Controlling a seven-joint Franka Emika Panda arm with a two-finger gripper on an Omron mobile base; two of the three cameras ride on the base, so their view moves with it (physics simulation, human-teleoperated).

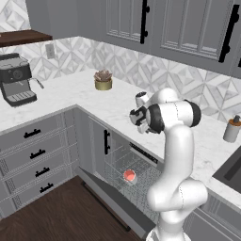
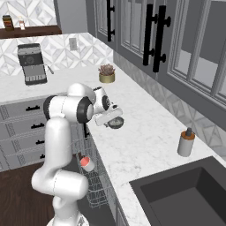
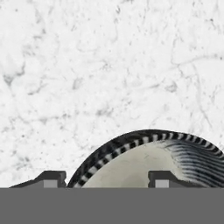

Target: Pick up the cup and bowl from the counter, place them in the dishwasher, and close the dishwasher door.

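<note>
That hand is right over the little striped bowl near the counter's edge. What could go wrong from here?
The hand straddles only the bowl's rim, so a thin grip might slip or tip it. The bowl sits near the counter's edge above the open dishwasher; a nudge could knock it off. The cup already lies in the rack, so a dropped bowl might hit it.

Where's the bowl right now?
The bowl sits on the counter near its front edge, above the open dishwasher. The gripper is right over it, one fingertip inside the rim and one outside.
</note>
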